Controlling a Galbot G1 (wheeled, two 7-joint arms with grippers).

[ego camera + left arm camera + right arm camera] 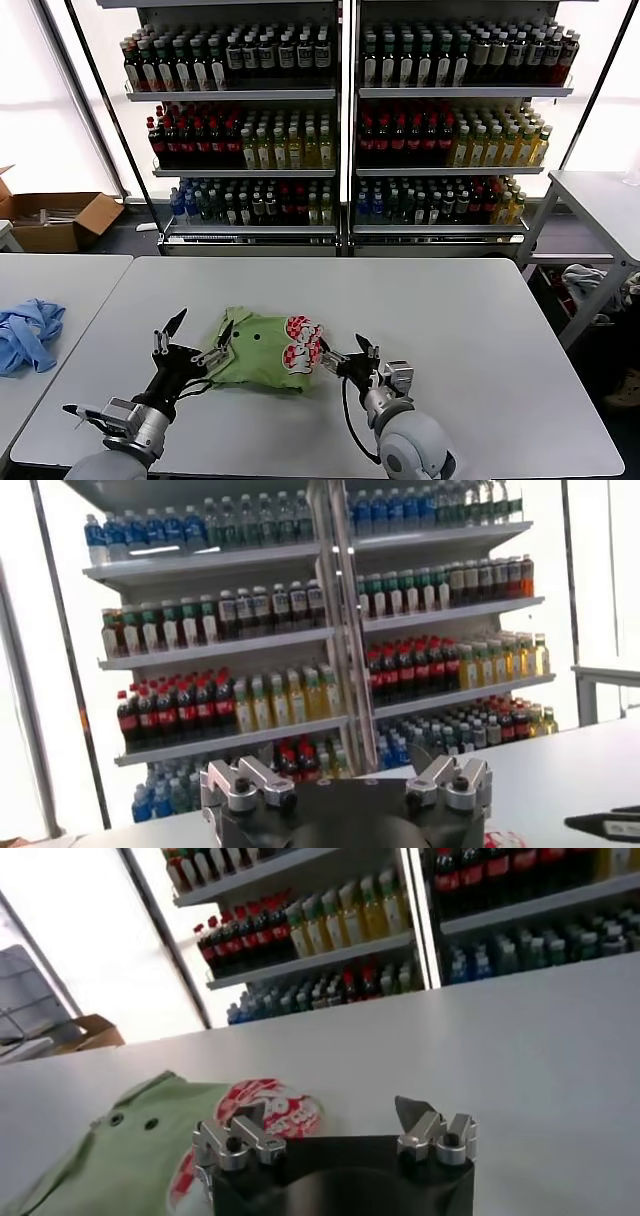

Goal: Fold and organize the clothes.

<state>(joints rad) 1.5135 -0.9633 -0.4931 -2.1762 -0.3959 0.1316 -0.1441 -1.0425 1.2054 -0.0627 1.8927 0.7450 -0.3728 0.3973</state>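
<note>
While the shelves (340,120) fill the back of the head view, two racks side by side with three tiers each, they hold rows of bottles (250,140): dark ones with pale caps on top, red, dark and yellow ones in the middle, blue, green and yellow ones on the lowest tier. Before them lies the long grey worktop (480,340). A second worktop (60,280) stands to its left and carries a crumpled blue garment (28,335). Behind that, on the floor, sits an open box (60,218); its contents cannot be made out.

On the main worktop, near the front edge between both arms, the T-shirt (255,352) lies folded into a rough rectangle, light green with small dark dots, its red-and-white graphic (303,345) turned to the right end.

At the shirt's left edge is the left gripper (198,338), fingers spread, held well above the cloth. At the right edge, by the graphic, the right gripper (345,357) also has its fingers spread.

Only the head view shows the blue garment and the whole shirt. From the right wrist, the right gripper's fingers (245,1138) stand apart with the graphic and dotted green cloth just beyond them, and the box far off. From the left wrist, the left gripper's fingers (245,785) are apart against the shelves, and almost none of the shirt shows.
</note>
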